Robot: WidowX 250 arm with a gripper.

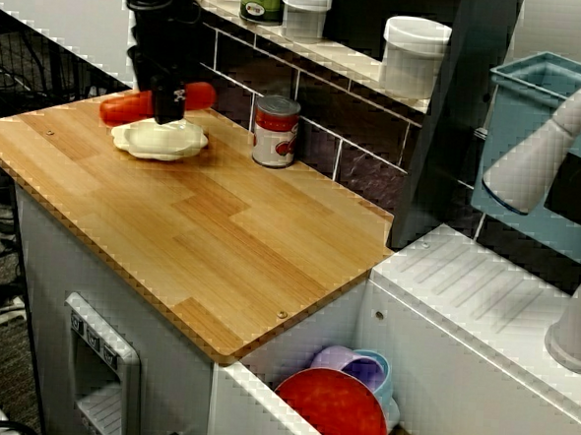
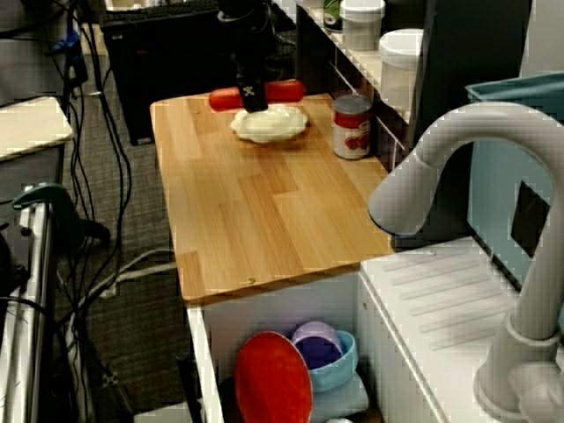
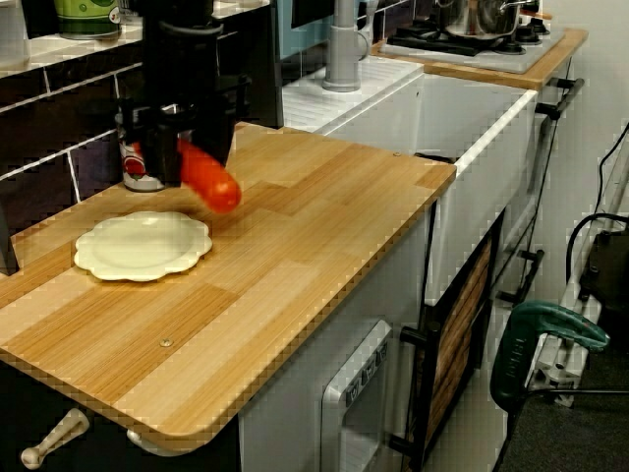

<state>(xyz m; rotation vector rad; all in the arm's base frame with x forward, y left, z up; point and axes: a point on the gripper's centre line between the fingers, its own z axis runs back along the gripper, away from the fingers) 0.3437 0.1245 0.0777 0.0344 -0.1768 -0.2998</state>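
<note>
— From the view above the sink: surface and room?

— Pale wooden countertop [image 1: 191, 231] on a white cabinet. Dark tiled wall [image 1: 354, 152] behind, under a shelf of jars. White ribbed sink top [image 1: 482, 308] to the right.

— And the pincer there?

— Black pincer [image 1: 169, 107], clenched across the middle of a long red sausage-shaped piece [image 1: 125, 107]. Held roughly level, just over a cream scalloped plate [image 1: 162, 143]. Red-and-white tin can [image 1: 275, 131] near, close against the tiles.

— From the view behind the tap?

— Grey curved tap [image 2: 441, 167] up front; cables on the floor left of the countertop [image 2: 256, 211]. Pincer [image 2: 251, 95] closed on the red piece [image 2: 282, 90], one red end out on either side, above the far edge of the plate [image 2: 269, 123]. Can [image 2: 352, 126] apart, to the right.

— From the low view along the counter?

— Red piece [image 3: 211, 182] tilted, lower end pointing down and outward, raised off the wood [image 3: 295, 256] and past the rim of the plate [image 3: 142, 246]. Gripped at its middle by the pincer [image 3: 192, 147]. Can [image 3: 133, 167] half hidden behind. Stove with a pot [image 3: 472, 20] at the far end.
</note>
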